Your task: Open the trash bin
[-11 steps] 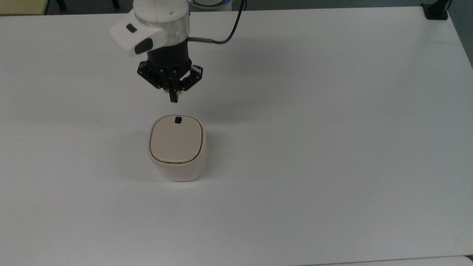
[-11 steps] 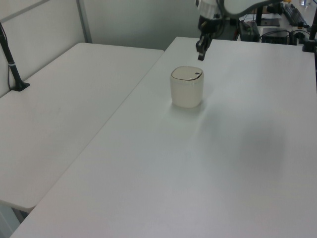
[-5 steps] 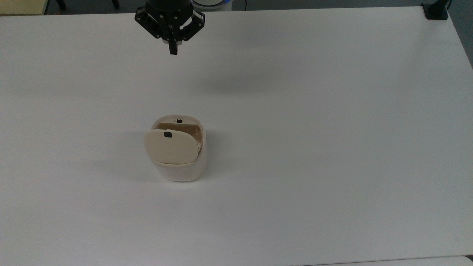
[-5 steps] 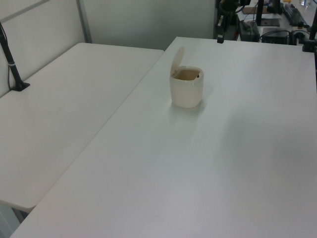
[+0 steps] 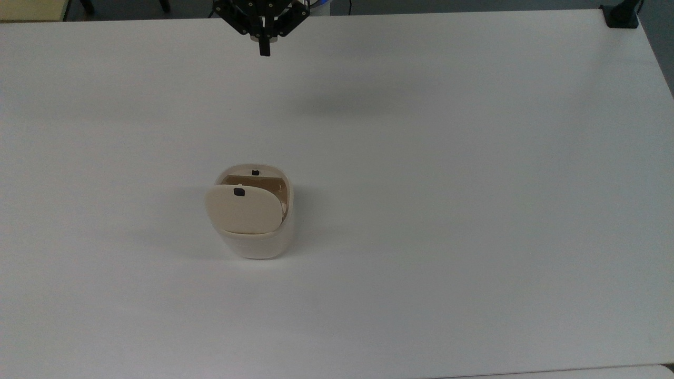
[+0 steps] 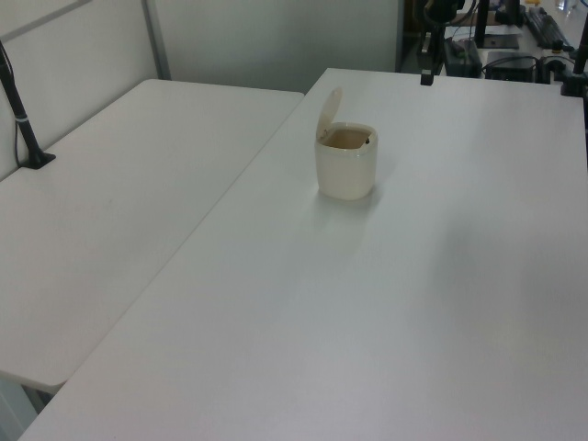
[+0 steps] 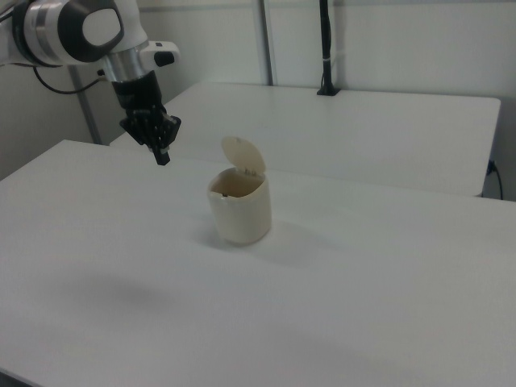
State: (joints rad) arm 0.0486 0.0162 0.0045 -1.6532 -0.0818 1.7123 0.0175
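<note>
The trash bin (image 5: 255,221) stands on the white table (image 5: 474,184) well below and clear of the gripper (image 5: 264,51), whose fingers are pressed together on nothing. Its lid (image 5: 243,209) stands up (job apparently done), so the arm need only stay clear. The bin's long axis is vertical, with its mouth facing upward.
</note>
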